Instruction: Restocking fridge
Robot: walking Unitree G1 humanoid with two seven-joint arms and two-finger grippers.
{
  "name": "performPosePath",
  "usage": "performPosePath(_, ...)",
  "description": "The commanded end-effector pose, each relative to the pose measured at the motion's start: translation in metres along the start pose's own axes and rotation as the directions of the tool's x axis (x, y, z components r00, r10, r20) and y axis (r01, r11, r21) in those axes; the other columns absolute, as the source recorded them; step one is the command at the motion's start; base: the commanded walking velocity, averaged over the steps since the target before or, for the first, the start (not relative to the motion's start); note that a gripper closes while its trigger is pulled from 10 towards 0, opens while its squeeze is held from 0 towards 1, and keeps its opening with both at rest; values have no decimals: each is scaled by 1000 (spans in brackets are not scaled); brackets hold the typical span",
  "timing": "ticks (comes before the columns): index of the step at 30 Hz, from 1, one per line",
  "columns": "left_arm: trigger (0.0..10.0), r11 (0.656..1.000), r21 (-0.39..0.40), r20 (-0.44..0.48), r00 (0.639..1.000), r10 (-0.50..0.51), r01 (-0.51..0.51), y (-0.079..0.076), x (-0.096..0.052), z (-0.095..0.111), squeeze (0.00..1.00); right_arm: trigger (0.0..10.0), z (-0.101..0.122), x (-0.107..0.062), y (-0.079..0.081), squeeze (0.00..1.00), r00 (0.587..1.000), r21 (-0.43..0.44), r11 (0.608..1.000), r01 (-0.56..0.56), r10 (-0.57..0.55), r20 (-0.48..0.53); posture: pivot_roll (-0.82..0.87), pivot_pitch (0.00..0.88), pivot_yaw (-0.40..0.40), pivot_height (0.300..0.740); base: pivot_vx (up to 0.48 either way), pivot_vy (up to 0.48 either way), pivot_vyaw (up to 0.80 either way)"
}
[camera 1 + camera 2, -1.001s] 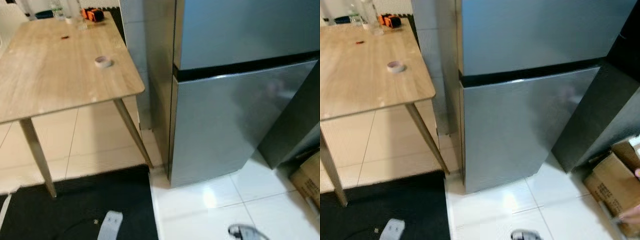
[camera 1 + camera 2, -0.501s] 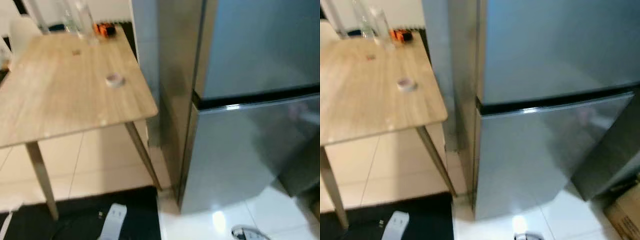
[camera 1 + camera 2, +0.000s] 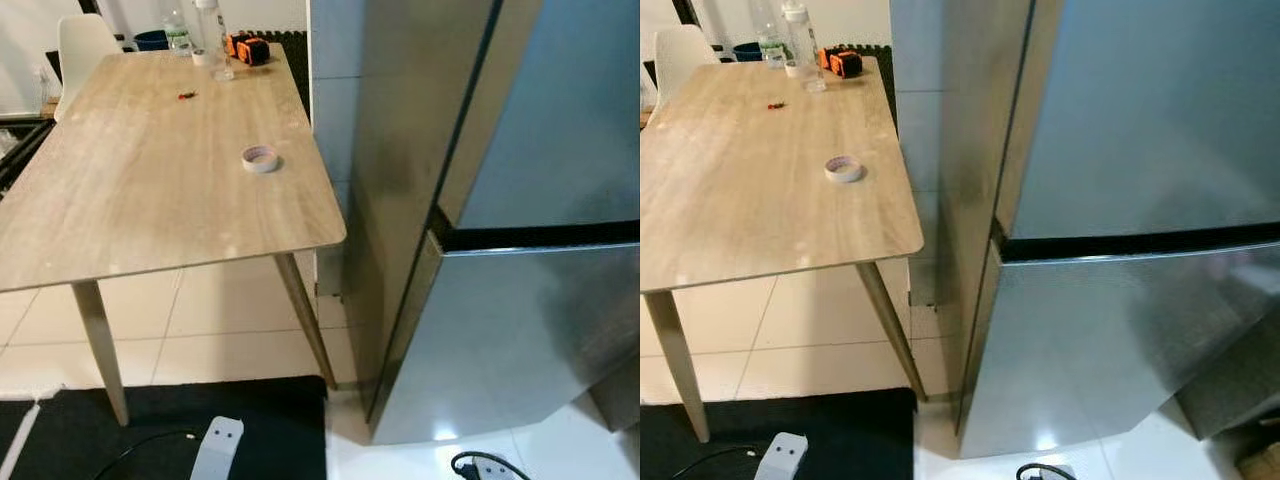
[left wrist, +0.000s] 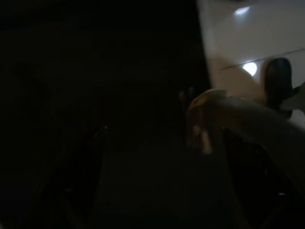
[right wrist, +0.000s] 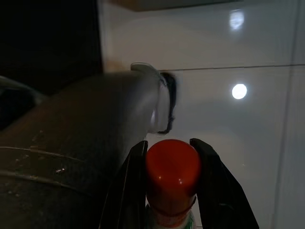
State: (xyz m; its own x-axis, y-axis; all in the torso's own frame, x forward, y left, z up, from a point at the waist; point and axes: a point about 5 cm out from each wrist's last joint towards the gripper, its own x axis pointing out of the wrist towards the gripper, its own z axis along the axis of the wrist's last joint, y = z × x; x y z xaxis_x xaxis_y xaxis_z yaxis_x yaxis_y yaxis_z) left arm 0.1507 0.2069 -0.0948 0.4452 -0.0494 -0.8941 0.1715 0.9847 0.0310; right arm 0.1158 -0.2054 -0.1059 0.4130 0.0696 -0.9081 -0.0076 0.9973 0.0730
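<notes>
One bottle with an orange-red cap (image 5: 172,169), likely light, stiff and a little slick, sits pinched at its neck in my right gripper (image 5: 169,191), low before the one fridge (image 3: 1120,250), both doors closed; my left gripper's fingers I cannot tell.

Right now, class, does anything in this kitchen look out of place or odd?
Mildly: a roll of tape lies alone mid-table, and a small red scrap sits nearer the bottles. The fridge is shut and looks undamaged.
</notes>
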Motion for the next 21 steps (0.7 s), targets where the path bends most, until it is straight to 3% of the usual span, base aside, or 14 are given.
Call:
performPosePath(1,10000,1000,-24,30,1000,7,-6,0,1,9,0,10000,0,-1,-4,0,1000,16,1000,17,-17,3,-33,0,6,740,0,0,0)
performPosePath(7,10000,998,-44,64,997,39,-36,8,0,17,0,10000,0,-1,-5,0,1000,15,1000,19,-19,2,-32,0,5,740,0,0,0)
performPosePath(11,10000,985,-148,189,976,112,-85,27,-4,46,0,10000,-1,-1,-5,0,1000,15,1000,19,-19,1,-29,0,5,740,0,0,0)
performPosePath(15,10000,976,-197,246,959,139,-91,36,-6,59,0,10000,-1,-1,-5,0,1000,14,1000,19,-19,-1,-29,0,5,740,0,0,0)
performPosePath(16,10000,968,-250,341,934,110,-22,43,-11,81,1000,10000,-2,-1,-5,0,1000,13,1000,19,-19,-3,-29,0,5,740,0,0,0)
performPosePath(18,10000,968,-250,341,934,110,-22,43,-11,81,1000,10000,-2,-1,-5,0,1000,13,1000,19,-19,-3,-29,0,5,740,0,0,0)
performPosePath(19,10000,960,-277,411,908,89,32,47,-14,96,1000,10000,-2,-2,-6,0,1000,11,1000,20,-20,-4,-29,0,5,740,0,0,0)
performPosePath(20,10000,960,-277,411,908,89,32,47,-14,96,1000,10000,-2,-2,-6,0,1000,11,1000,20,-20,-4,-29,0,5,740,0,0,0)
performPosePath(21,10000,959,-270,476,878,56,85,50,-19,111,1000,10000,-3,-2,-6,0,1000,11,1000,20,-20,-5,-29,0,5,740,0,0,0)
